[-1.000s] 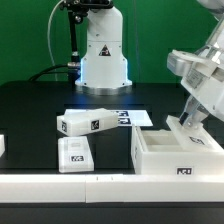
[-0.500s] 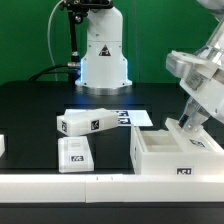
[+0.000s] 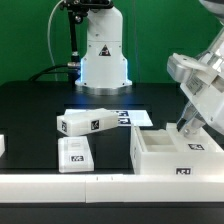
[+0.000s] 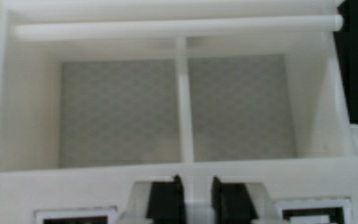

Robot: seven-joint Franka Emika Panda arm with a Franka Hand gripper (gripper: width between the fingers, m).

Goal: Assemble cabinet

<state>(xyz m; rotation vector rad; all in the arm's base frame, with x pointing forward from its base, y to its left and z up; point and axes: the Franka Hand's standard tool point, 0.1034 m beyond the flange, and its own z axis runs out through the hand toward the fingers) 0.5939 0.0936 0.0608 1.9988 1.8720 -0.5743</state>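
the end effector (image 3: pixel 187 128) stands over a white panel on the right part of the cabinet (image 3: pixel 172 158), which sits on the desk (image 3: pixel 40 110) at the exterior view's right. in the wrist view its fingers (image 4: pixel 153 195) are a narrow gap apart with a white strip between them; they pinch it.

the step looks like setting a held panel down into the box. to do it well, seat the panel flat in the box, then open the fingers and let it go.

the cabinet is an open-topped white box with chunky walls, a thin divider (image 4: pixel 186 100) splitting it into two compartments, and a tag (image 3: pixel 183 172) on its front. a loose panel (image 3: pixel 90 123) and a second panel (image 3: pixel 75 152) lie well apart from it.
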